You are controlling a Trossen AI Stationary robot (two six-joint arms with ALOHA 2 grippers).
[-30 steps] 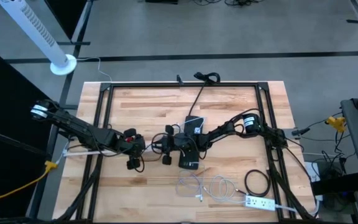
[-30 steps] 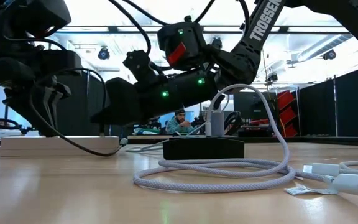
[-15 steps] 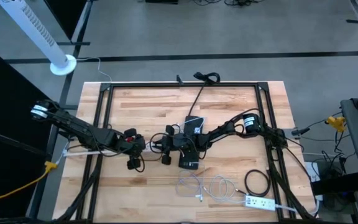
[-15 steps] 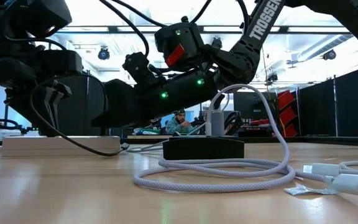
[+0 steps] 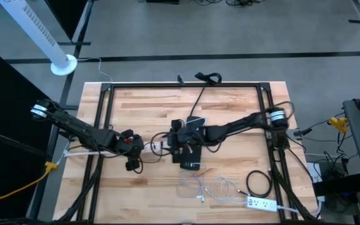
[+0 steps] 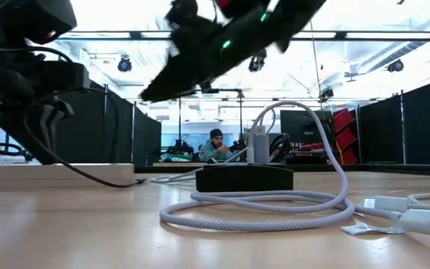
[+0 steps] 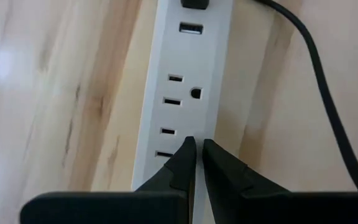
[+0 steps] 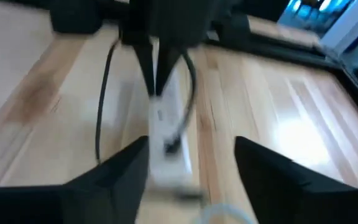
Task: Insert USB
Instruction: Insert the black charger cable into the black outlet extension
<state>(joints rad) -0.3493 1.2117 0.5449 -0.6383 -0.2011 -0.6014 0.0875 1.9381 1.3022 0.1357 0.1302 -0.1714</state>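
The bench (image 5: 142, 100) was pale butcher-block wood with a black metal frame (image 5: 186, 84) laid around its edges. It stood on a grey concrete floor (image 5: 230, 34) crossed by dark seams. A white tower fan (image 5: 39, 34) stood on a round base off the bench's far left corner, beside a black curtain (image 5: 2, 94).

From bench level, the room behind was wide and bright, with a white ceiling (image 6: 364, 30), beams and hanging lamps (image 6: 125, 64). Black partitions (image 6: 416, 119) lined both sides. A person (image 6: 216, 146) sat at a desk far back, and something red (image 6: 343, 123) stood to the right.
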